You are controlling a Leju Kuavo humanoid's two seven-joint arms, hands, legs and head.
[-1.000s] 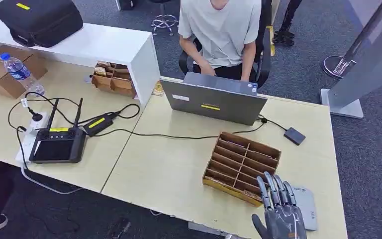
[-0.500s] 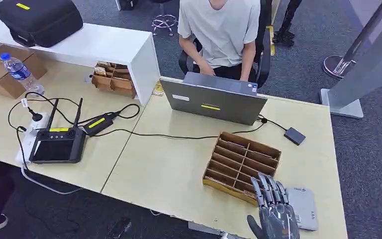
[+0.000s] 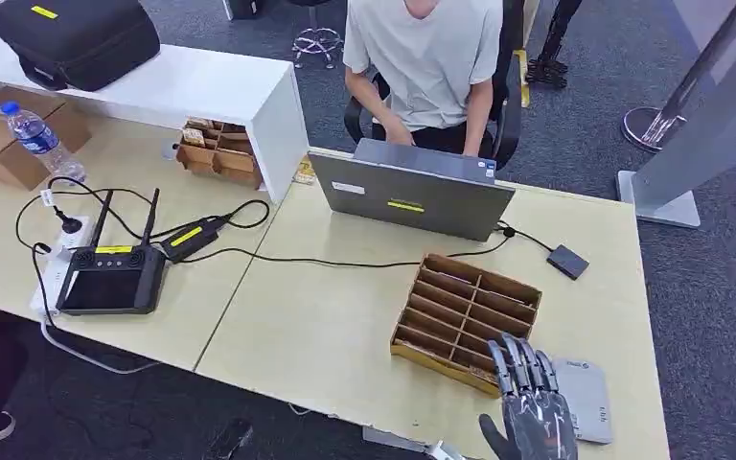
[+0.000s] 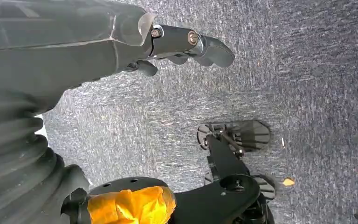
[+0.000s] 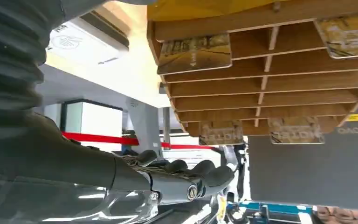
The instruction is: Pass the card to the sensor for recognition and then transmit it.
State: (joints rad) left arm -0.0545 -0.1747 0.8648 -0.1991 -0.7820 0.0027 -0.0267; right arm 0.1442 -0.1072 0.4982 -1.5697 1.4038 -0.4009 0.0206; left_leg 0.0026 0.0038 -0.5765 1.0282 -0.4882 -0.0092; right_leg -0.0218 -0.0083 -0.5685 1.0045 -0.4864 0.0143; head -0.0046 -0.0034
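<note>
A wooden slotted tray (image 3: 467,319) lies on the table in front of the laptop. In the right wrist view several gold-brown cards stand in its slots, one (image 5: 195,53) near the tray's corner and another (image 5: 296,129) farther in. My right hand (image 3: 532,410) hovers at the tray's near right corner with its fingers (image 5: 186,170) stretched out and apart, holding nothing. The grey flat sensor (image 3: 586,398) lies on the table just right of that hand. My left hand (image 4: 186,44) hangs over the carpet, fingers extended and empty.
A grey laptop (image 3: 412,194) stands behind the tray, with a person (image 3: 426,57) seated beyond it. A small black box (image 3: 567,261) on a cable lies right of the laptop. A controller (image 3: 112,278), cables and a water bottle (image 3: 40,141) sit at the left.
My right hand has lowered slightly, staying over nearly the same spot. The tray and cards have not moved.
</note>
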